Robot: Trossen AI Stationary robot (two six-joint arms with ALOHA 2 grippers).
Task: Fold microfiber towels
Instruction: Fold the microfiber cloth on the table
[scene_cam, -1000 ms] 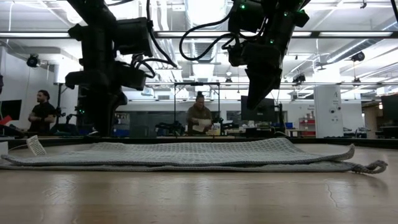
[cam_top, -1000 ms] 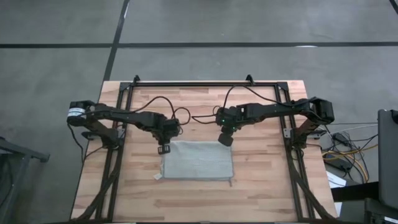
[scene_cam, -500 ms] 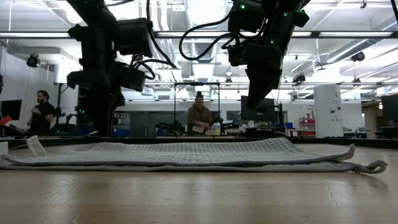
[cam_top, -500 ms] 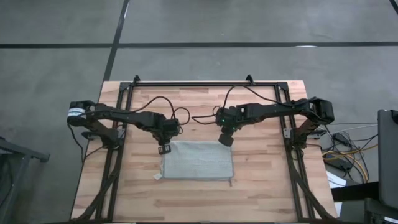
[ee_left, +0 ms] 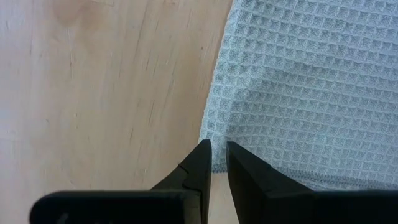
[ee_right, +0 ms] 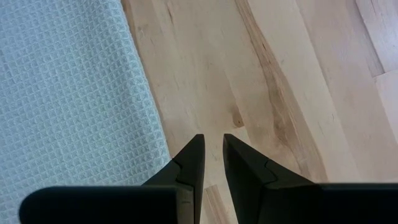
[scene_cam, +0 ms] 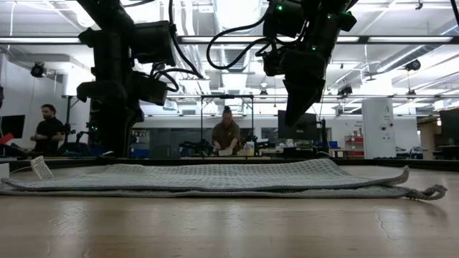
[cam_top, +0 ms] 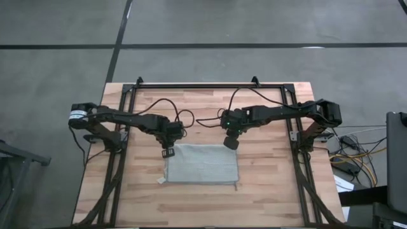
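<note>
**Towel folded flat, both claws parked at its back corners**

So here's what you've got on the bench. The microfiber towel (cam_top: 201, 163) is lying as a folded rectangle on the wooden table (cam_top: 267, 191), a bit toward the front edge from the middle and roughly centred between the side edges. From the low view you can see two layers stacked, the upper one sitting slightly back from the lower, so the front edge shows a step. There's a small white tag (scene_cam: 41, 168) sticking out at the towel's front left corner, plus a little cord loop (scene_cam: 428, 192) at the front right corner. If you were hoping to read that tag, no luck: it's too small to make out any writing, and I can't spot any brand or label on the arms either.

Your left gripper (cam_top: 168, 152) is down at the towel's back left corner. In its wrist view the fingers (ee_left: 200, 163) are nearly together with just a thin slit between them, the tips right at the cloth's edge, nothing pinched in there.

Your right gripper (cam_top: 231, 144) is at the back right corner, raised off the cloth in the low view. Same deal: narrow gap, tips over bare wood just beside the towel's edge, holding nothing.

Two people (scene_cam: 227, 136) are in the room behind the table.
</note>
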